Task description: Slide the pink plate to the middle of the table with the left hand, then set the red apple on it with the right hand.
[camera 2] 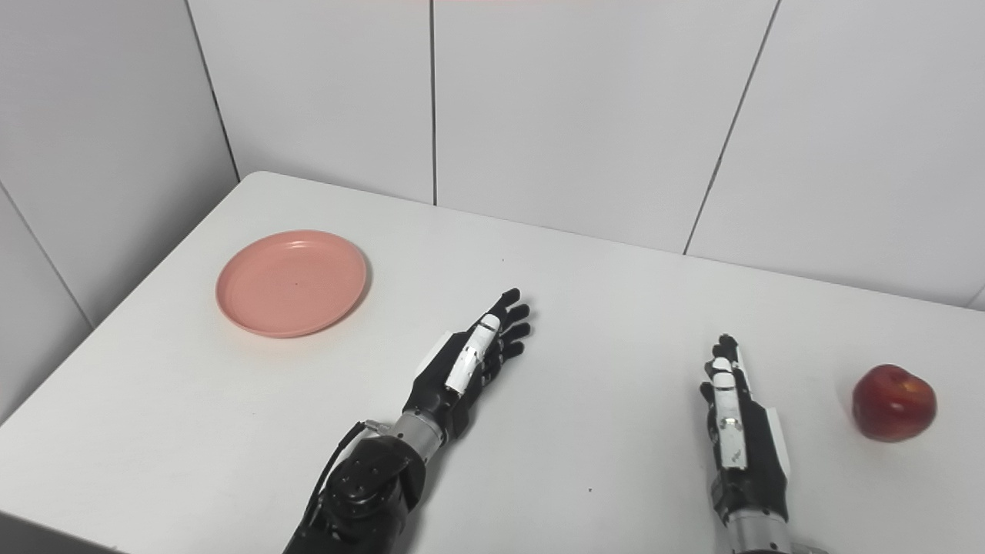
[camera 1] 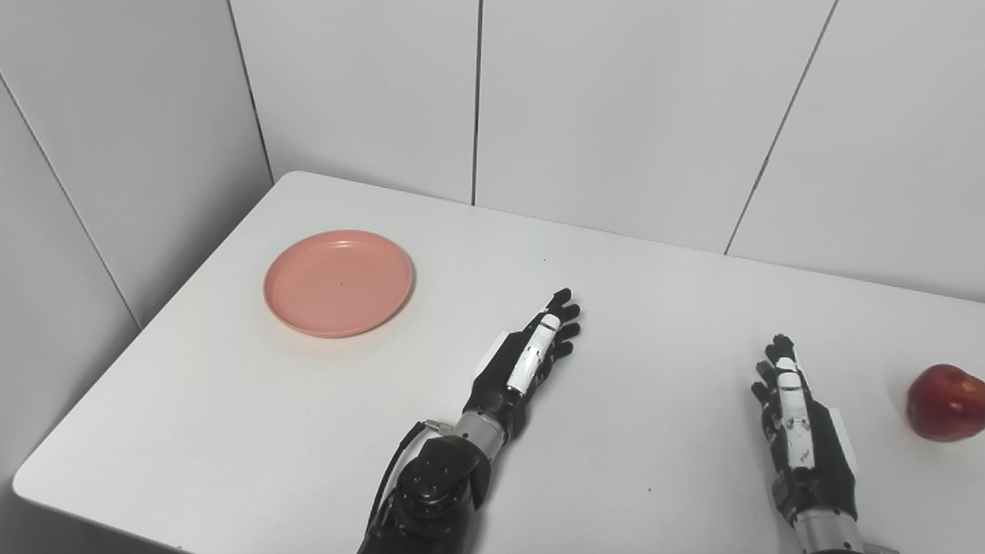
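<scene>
The left hand [camera 1: 527,362] lies extended and empty near the middle of the bench [camera 1: 654,308], fingers straight; the right hand [camera 1: 800,419] is likewise spread, seemingly holding nothing; the pink plate [camera 1: 338,282] sits well left; the red apple [camera 1: 945,402] rests far right.

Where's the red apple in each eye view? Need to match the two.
Left eye view: red apple at the far right edge, lower half, right of the right robot hand.
Right eye view: red apple sits further in from the right edge, again right of the right robot hand.
Shared landmark: the pink plate, upper left on the table in both views.
</scene>
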Controlling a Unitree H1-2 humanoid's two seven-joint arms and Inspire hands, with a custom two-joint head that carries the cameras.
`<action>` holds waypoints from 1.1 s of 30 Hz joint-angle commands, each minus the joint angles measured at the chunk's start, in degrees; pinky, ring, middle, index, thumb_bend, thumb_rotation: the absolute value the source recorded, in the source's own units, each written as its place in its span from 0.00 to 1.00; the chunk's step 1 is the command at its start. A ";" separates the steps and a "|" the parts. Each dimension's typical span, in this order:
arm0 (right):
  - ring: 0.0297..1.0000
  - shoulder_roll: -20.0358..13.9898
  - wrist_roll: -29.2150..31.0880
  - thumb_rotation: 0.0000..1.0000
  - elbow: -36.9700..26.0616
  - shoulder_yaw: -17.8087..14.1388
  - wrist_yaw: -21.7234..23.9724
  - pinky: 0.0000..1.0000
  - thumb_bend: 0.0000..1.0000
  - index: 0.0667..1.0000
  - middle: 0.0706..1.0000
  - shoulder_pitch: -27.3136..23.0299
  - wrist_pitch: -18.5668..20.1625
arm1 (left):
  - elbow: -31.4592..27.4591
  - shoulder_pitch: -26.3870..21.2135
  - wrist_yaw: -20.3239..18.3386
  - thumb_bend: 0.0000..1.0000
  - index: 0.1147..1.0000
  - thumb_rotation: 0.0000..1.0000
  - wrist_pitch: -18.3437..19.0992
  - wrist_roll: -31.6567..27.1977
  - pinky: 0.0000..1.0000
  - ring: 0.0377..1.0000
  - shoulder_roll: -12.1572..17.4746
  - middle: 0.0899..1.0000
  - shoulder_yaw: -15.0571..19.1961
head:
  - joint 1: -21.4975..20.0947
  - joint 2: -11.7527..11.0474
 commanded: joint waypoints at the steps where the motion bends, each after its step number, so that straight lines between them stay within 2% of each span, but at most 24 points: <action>1: 1.00 -0.17 0.30 1.00 -0.87 -0.25 0.28 1.00 0.15 0.99 1.00 -1.31 -3.05 | -1.53 -2.21 -0.32 0.39 0.94 1.00 -2.17 0.25 0.94 0.94 -0.32 0.95 0.11 | 0.17 -0.02; 8: 1.00 0.33 0.36 1.00 -1.20 -0.37 -0.18 1.00 0.13 0.99 1.00 -1.49 -1.76 | -3.67 -2.91 -0.70 0.39 0.92 1.00 -0.79 -0.80 0.93 0.92 0.47 0.94 1.32 | 1.01 0.09; 18: 1.00 0.56 1.15 1.00 -0.18 -0.61 0.03 1.00 0.12 1.00 1.00 -1.98 -1.80 | -7.85 -5.13 -1.12 0.42 0.87 1.00 1.42 -2.50 0.89 0.87 2.31 0.88 3.48 | 1.45 -0.15; 22: 1.00 0.64 1.02 1.00 -0.09 -0.69 -0.18 1.00 0.13 0.99 1.00 -2.03 -1.94 | -8.56 -6.41 -0.83 0.42 0.84 1.00 1.39 -2.52 0.86 0.86 3.20 0.86 4.66 | 1.95 -0.31; 27: 1.00 0.25 1.78 1.00 0.03 -0.62 0.61 1.00 0.13 1.00 1.00 -1.96 -2.30 | -10.32 -8.76 -0.39 0.41 0.82 1.00 3.34 -2.06 0.84 0.85 5.11 0.85 6.50 | 2.25 -0.46; 33: 1.00 -0.29 1.49 1.00 0.05 -0.39 0.76 1.00 0.14 1.00 1.00 -1.80 -2.42 | -10.87 -10.87 -0.48 0.41 0.83 1.00 3.91 -3.70 0.85 0.86 6.66 0.86 8.95 | 2.51 -0.51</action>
